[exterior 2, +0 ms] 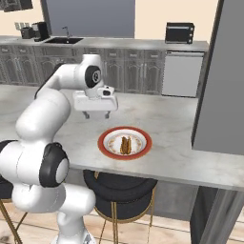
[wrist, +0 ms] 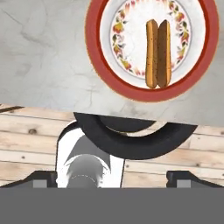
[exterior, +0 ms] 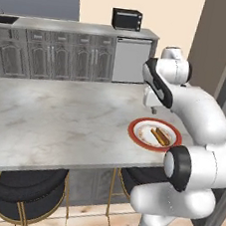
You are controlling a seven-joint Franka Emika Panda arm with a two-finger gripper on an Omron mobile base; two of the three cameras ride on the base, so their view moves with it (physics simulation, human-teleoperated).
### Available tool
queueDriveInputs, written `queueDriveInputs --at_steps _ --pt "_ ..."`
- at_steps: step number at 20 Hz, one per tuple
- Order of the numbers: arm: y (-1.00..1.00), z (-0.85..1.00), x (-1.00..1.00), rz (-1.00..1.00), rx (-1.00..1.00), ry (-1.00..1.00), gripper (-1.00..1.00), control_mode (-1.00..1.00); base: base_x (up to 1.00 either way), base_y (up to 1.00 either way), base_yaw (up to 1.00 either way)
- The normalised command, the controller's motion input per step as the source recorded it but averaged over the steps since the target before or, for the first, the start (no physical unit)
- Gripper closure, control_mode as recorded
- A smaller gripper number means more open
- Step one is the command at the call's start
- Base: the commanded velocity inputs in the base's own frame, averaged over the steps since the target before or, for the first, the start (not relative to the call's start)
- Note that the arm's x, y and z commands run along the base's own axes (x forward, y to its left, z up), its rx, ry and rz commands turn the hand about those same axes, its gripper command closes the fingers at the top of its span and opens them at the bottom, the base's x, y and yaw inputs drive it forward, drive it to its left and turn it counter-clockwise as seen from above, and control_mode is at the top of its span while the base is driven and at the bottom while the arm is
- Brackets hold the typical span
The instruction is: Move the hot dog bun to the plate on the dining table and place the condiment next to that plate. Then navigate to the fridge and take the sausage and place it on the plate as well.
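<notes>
I see the bun (wrist: 158, 53) lying on the plate (exterior 2: 125, 143), right of centre, plate near the table (exterior: 58, 123) edge. My gripper (exterior 2: 96, 115) hangs released, empty, at the plate's ten o'clock.

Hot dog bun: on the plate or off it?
On it. The hot dog bun lies flat inside the white centre of the plate; nothing grips it.

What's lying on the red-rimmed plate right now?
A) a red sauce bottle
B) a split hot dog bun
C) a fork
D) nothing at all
B: the hot dog bun, tan and split lengthwise, lies on the white centre of the plate on the dining table.
</notes>
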Motion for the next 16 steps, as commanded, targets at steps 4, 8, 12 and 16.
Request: queueDriveInputs --at_steps 4,8,12,16 --pt "0.47 0.65 -0.78 -0.03 0.03 0.19 -1.00 -1.00 0.00 0.00 0.00" --pt "0.35 0.48 -0.86 -0.01 0.01 0.11 -1.00 -1.00 0.00 0.00 0.00" --pt "0.08 0.07 -0.21 0.00 0.00 0.02 -1.00 1.00 -0.73 0.36 0.00" --pt "0.00 0.00 0.00 0.00 0.00 0.00 -1.00 1.00 -1.00 0.89 0.00"
